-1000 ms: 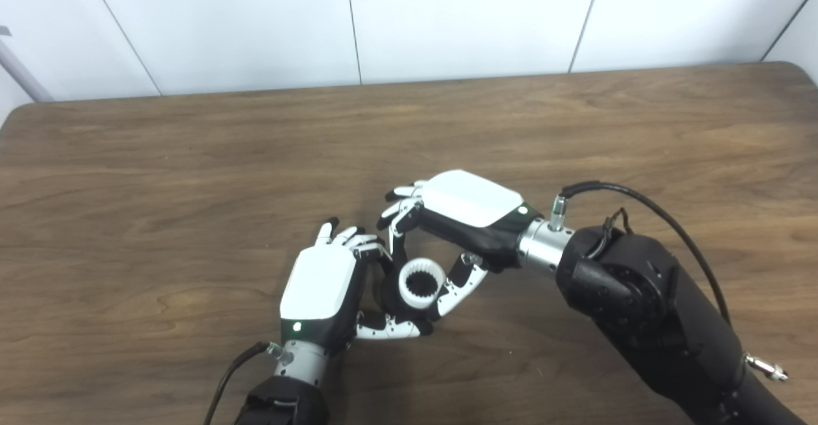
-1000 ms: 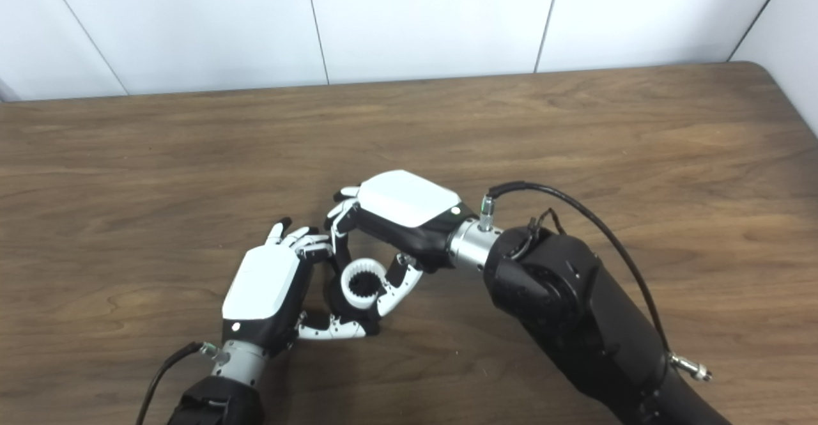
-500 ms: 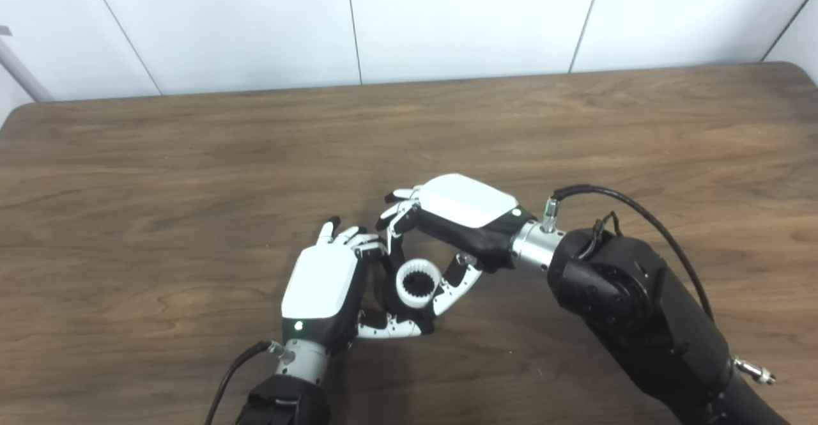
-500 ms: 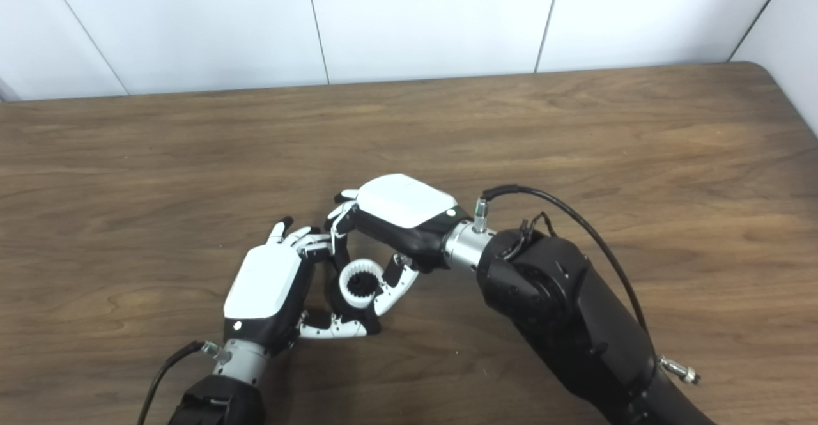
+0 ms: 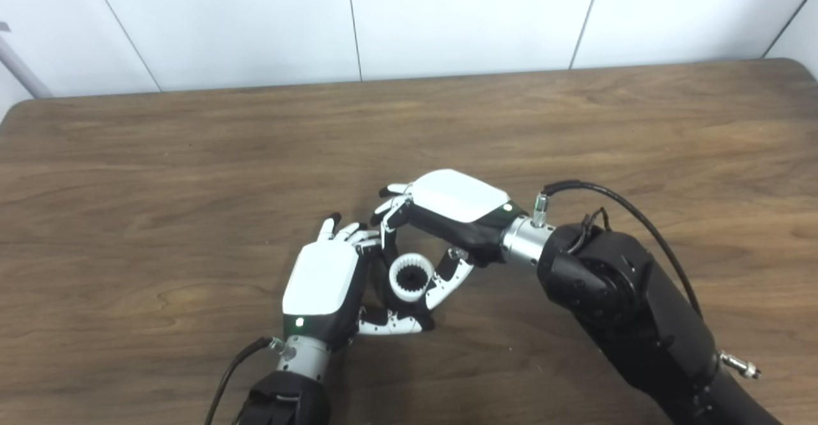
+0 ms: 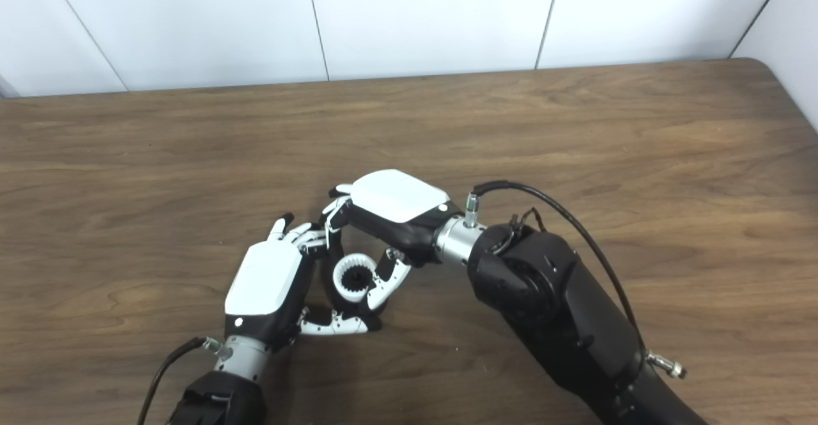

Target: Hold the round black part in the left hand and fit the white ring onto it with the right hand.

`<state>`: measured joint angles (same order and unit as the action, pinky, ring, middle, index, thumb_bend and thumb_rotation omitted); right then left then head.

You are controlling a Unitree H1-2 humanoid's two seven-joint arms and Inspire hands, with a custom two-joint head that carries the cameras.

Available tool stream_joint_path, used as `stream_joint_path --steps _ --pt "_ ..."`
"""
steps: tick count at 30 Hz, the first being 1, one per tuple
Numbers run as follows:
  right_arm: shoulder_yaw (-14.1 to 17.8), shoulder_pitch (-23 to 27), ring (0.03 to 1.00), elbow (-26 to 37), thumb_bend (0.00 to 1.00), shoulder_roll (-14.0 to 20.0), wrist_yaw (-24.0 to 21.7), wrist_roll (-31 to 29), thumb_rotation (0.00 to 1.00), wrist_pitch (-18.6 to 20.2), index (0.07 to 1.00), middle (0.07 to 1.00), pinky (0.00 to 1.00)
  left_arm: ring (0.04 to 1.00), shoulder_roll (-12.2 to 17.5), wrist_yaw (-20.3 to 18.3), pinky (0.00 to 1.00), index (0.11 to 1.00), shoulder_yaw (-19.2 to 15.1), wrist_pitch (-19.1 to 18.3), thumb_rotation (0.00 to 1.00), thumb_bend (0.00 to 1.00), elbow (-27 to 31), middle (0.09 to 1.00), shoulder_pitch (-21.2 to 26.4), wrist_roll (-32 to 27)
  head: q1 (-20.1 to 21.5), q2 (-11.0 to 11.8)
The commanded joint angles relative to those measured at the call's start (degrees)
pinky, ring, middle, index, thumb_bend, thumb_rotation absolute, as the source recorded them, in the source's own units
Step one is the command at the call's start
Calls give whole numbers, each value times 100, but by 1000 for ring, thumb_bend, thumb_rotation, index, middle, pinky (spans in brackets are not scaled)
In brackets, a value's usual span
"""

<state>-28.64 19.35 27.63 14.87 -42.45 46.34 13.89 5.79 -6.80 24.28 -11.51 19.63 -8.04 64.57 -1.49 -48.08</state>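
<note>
My left hand [image 5: 321, 281] is near the table's front centre, back of the hand up, with its fingers and thumb curled around a round black part [image 5: 386, 292] that it mostly hides. A white toothed ring [image 5: 411, 277] sits on the black part's face, with dark teeth showing in its bore. From the right, my right hand [image 5: 450, 211] reaches in and pinches the ring between its fingers above and its thumb [image 5: 452, 276] below. The two hands touch around the ring.
The brown wooden table [image 5: 192, 176] stretches around the hands with nothing else on it. A white panelled wall [image 5: 447, 16] runs behind its far edge. My right forearm [image 5: 639, 310] and its black cable [image 5: 613, 204] cross the front right.
My right hand and forearm have slid a little to the left, carrying the ring closer against my left hand's palm. The left hand has stayed in place.
</note>
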Motion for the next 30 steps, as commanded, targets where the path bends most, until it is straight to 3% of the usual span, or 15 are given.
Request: stream_joint_path --steps 1,30 --pt "83 219 942 34 521 -60 117 -3 137 -129 484 814 905 872 9 -182 1000 483 112 0 53 523 -174 769 -73 55 -9 -4" --pt "188 160 938 -196 521 -53 179 69 137 -182 484 804 887 877 -49 -229 1000 483 119 -42 52 523 -121 769 -80 -27 -10 -19"
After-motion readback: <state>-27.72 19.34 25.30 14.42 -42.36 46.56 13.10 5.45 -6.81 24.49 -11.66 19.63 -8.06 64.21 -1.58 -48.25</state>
